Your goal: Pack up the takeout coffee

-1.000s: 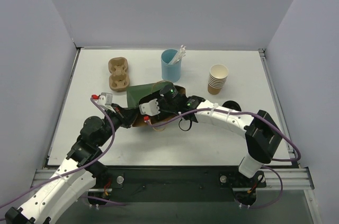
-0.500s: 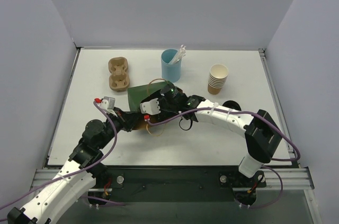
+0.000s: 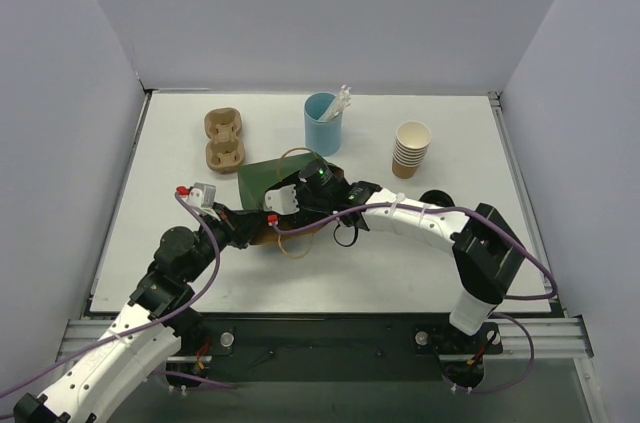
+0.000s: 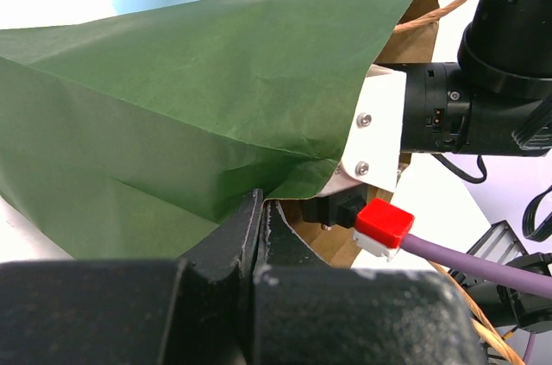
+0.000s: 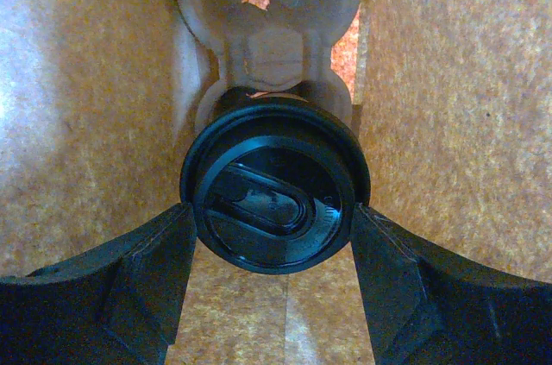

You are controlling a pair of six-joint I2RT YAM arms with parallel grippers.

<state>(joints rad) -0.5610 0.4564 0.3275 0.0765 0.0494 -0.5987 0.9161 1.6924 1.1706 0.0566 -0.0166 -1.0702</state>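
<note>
The green bag (image 3: 260, 178) lies on its side mid-table, its brown-lined mouth facing the near side. My left gripper (image 4: 260, 203) is shut on the lower edge of the bag's (image 4: 181, 115) mouth, pinching the paper. My right gripper (image 5: 272, 214) is inside the bag, with brown paper walls on both sides. It is shut on the takeout coffee (image 5: 274, 201), its fingers (image 5: 147, 279) pressing both sides of the round black lid. Behind the cup is a pale moulded holder (image 5: 267, 28). In the top view the bag and the right wrist hide the cup.
A light-blue cup with white sticks (image 3: 322, 121) stands behind the bag. A stack of cream paper cups (image 3: 410, 149) is at the back right and brown cup carriers (image 3: 224, 137) at the back left. A bag handle loop (image 3: 296, 243) lies in front of the mouth.
My right arm has pushed a little further left into the bag, and the bag's mouth and handle loop have shifted with it. The left gripper keeps its hold.
</note>
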